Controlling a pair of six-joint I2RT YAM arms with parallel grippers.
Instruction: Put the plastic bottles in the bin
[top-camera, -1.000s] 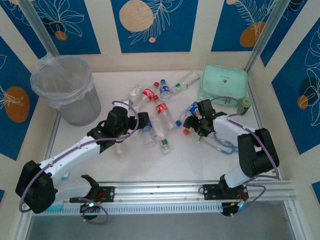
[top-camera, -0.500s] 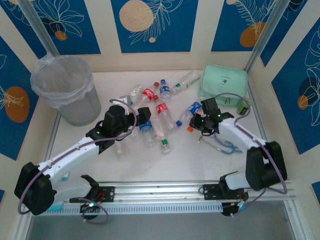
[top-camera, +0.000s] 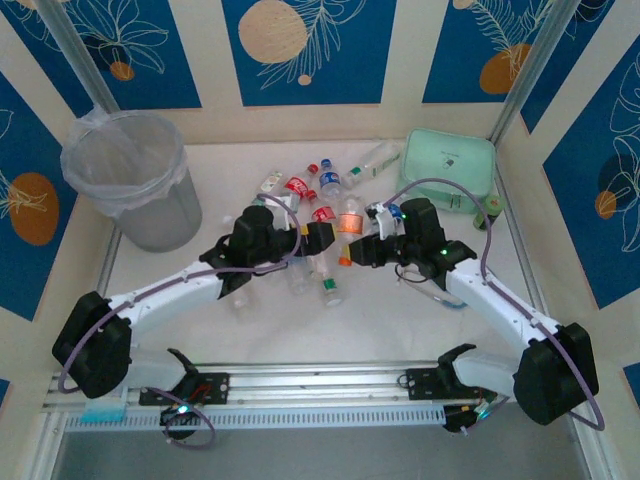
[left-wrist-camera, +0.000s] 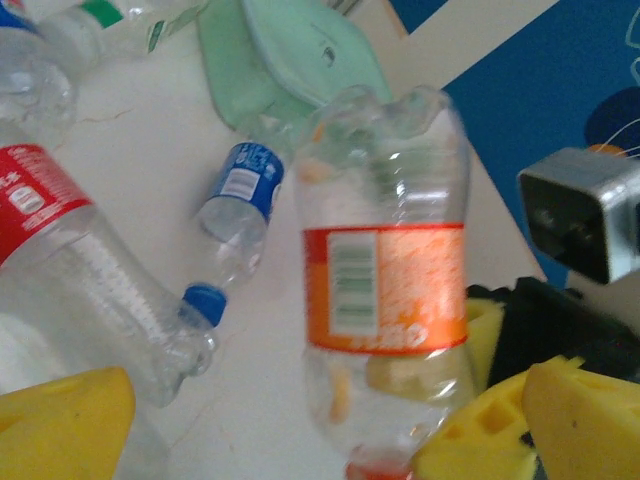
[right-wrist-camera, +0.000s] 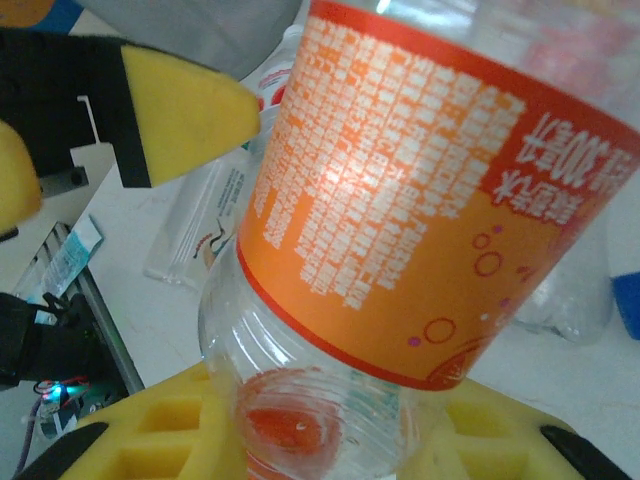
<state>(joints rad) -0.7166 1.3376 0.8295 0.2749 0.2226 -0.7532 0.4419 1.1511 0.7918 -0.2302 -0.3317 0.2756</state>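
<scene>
Bin (top-camera: 130, 185): round, grey, crinkly clear liner. Stands at far-left corner of worktop (top-camera: 180, 320), well apart from both grippers.

Plastic bottles (top-camera: 310, 200): loose cluster lying at worktop ctr, btw. bin and mint zip case (top-camera: 447, 168). We count red labels, blue labels and some plain. Green-cap bottle (top-camera: 329, 291) lies nearest the arm bases.

Orange-label bottle (top-camera: 349, 222): held cap-down, base up, just in front of the cluster. Right gripper (top-camera: 358, 250) is clamped on its neck end. In right wrist view we see yellow pads (right-wrist-camera: 150, 440) on either side of the neck, w/ the orange cap below.

Left gripper (top-camera: 318, 238): jaws spread wide, gripping nothing, just beside the held bottle. Its yellow pad (right-wrist-camera: 185, 110) sits close to the orange label in right wrist view.

Left wrist view, behind the held bottle: red-label bottle (left-wrist-camera: 60, 240) and blue-label bottle (left-wrist-camera: 235, 210) w/ blue cap, both lying on worktop near each other; mint zip case beyond them.

Dark green can (top-camera: 492, 208): just beside the zip case, at the right edge of worktop.
</scene>
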